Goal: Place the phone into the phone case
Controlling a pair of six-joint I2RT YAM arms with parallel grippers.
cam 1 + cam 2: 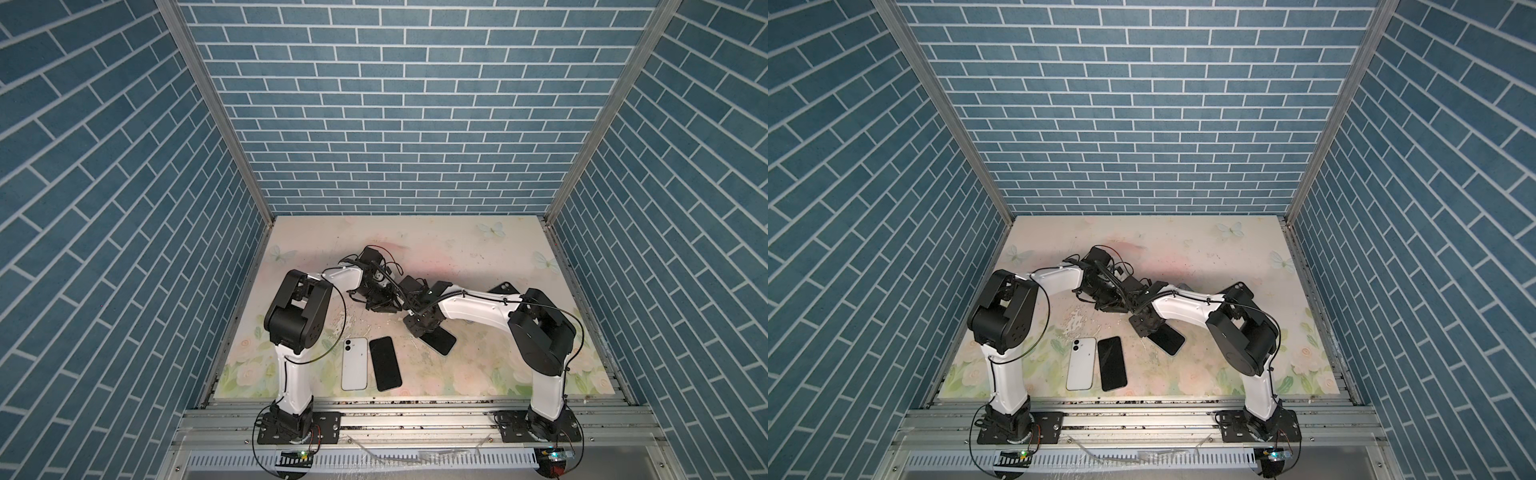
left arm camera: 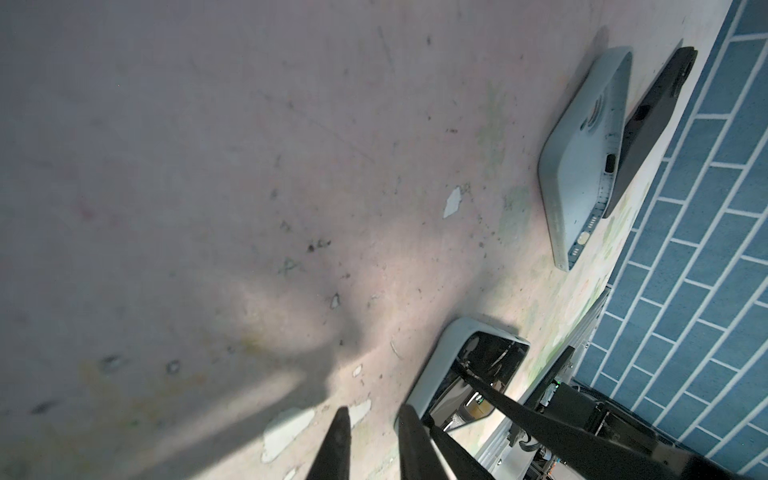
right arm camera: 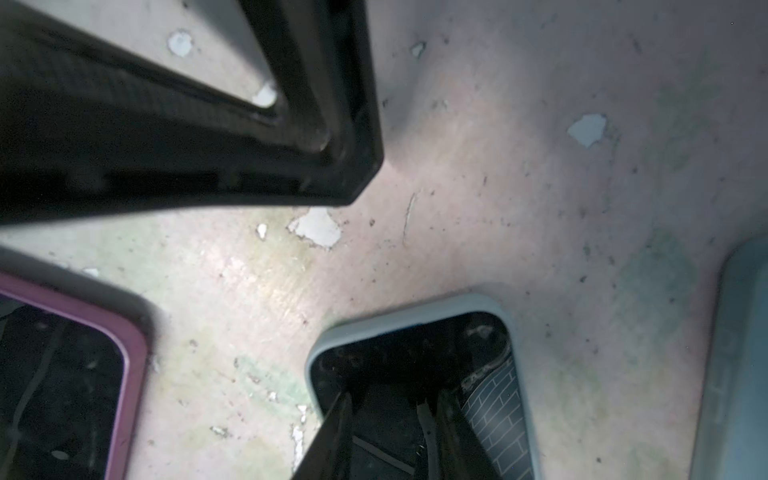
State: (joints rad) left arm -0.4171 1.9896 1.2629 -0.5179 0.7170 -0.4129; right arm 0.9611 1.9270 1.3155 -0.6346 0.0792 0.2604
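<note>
**Fig. — At the phone: right gripper on the glass, left gripper standing by**

The phone (image 3: 409, 359) lies screen up on the table (image 1: 415, 249), near the middle and slightly toward the right arm's side. A blue-grey rim shows round both corners of the end in view.

The right gripper (image 3: 392, 399) stands over that end with its jaws a little apart and nothing between them. Its fingers (image 2: 519, 411) appear to rest on the glass. Whether the phone is in a case, with every corner fully seated, cannot be told at this sharpness.

The left gripper (image 2: 374, 409) hangs low over bare table just off the phone's short end. It is almost closed, with only a slit of table showing between its fingers, and it is empty. It is probably posted there to help steady the phone, though contact with the rim cannot be made out.

A white phone (image 1: 354, 363) and a dark phone (image 1: 385, 363) lie side by side toward the front edge, well apart from the work. A black case (image 1: 505, 287) lies beyond the right forearm. All three are presumably spares, out of the arms' way.
</note>
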